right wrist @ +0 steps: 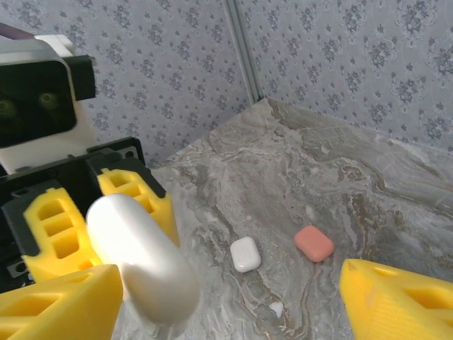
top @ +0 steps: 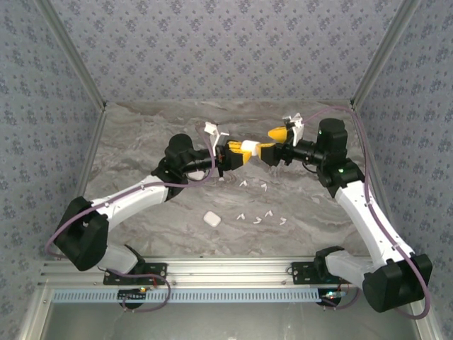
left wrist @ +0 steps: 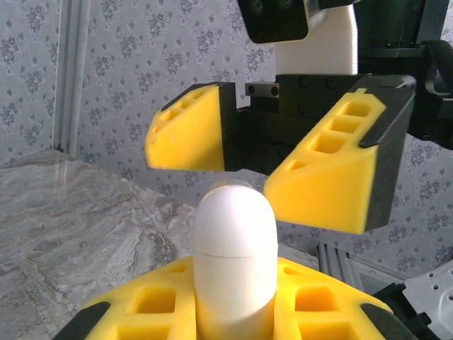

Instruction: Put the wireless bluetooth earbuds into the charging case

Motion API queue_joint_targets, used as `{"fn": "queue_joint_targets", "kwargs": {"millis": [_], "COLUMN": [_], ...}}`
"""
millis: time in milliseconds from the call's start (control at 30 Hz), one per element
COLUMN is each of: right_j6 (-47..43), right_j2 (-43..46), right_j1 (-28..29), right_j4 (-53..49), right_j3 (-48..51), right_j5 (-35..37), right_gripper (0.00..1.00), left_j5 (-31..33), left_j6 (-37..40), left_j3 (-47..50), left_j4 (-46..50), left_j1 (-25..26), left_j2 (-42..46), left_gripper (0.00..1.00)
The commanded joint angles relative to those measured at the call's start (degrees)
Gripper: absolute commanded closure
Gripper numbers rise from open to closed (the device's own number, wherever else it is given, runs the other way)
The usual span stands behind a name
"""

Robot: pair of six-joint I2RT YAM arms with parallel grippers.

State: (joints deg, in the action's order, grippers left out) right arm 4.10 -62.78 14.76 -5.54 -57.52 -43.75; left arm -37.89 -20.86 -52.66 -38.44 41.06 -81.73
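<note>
The left hand is pinched on a closed white charging case. It holds the case up over the table with the domed end aimed at the right hand. The right hand's yellow fingers are spread wide, one to each side of that dome, gripping nothing. The earbuds lie scattered on the table nearer the arm bases, none in a case. A second white case and a coral case sit near each other on the marble.

The step looks like opening the lid. A faint seam rings the case just above the left hand's grip, so the right hand should take hold only beyond that line, on the dome. It should centre itself first, since in the right wrist view the case sits much closer to one finger. The shell is glossy and rounded, and the hinge side cannot be told. A slow close and a gentle swing would likely serve better than a straight tug, which could drag the case out of the pinch.
</note>
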Motion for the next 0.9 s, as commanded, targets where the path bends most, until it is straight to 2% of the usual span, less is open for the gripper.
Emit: {"fn": "queue_joint_targets", "kwargs": {"millis": [0,167,633,867], "right_j6": [-0.4,0.0,0.3,-0.3], "right_j2": [-0.7,-1.6,-5.9,-1.5], "right_j1": [0.3,0.1,-0.7,-3.8], "right_j4": [-0.8,-1.5,-3.1,-8.5], "right_j3": [-1.1,-1.8,-6.7,-7.5], "right_j5": [1.4,3.6,3.5,4.4], "right_gripper": [0.18,0.19,0.21,0.21], "left_j5": [-0.3,-0.7,-1.3,0.3], "left_j6": [1.4,1.8,3.1,5.6], "left_j3": [-0.2,-0.2,-0.5,0.0], "left_j4": [-2.6,-2.4,-0.3,3.3], "left_j1": [0.5,0.5,0.5,0.5], "left_j2": [1.8,2.0,2.3,3.7], "left_gripper": [1.00,1.00,1.00,1.00]}}
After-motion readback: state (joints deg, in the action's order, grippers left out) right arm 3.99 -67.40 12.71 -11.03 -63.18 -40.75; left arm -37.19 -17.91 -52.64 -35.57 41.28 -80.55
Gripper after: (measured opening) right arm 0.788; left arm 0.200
